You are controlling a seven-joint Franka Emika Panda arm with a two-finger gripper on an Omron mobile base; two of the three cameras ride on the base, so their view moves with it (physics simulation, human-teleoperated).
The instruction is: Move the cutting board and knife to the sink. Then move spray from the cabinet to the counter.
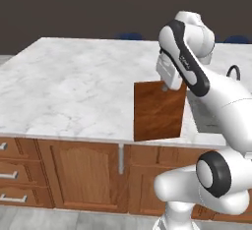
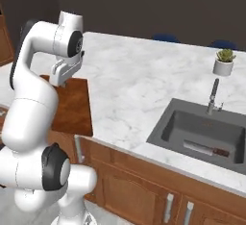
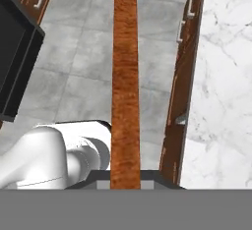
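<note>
Counter (image 1: 74,86): white marble, brown drawers under | gripper (image 1: 170,87) pinching cutting board (image 1: 158,111) upright | knife (image 2: 206,149) in sink (image 2: 166,125)

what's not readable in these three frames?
- Gripper fingertips: left base view, hidden behind the hand and the cutting board top edge.
- Board's far side: right base view, covered by the arm.
- Knife in the sink: right base view, too small for detail.
- Board's faces: hand view, seen edge-on.
</note>
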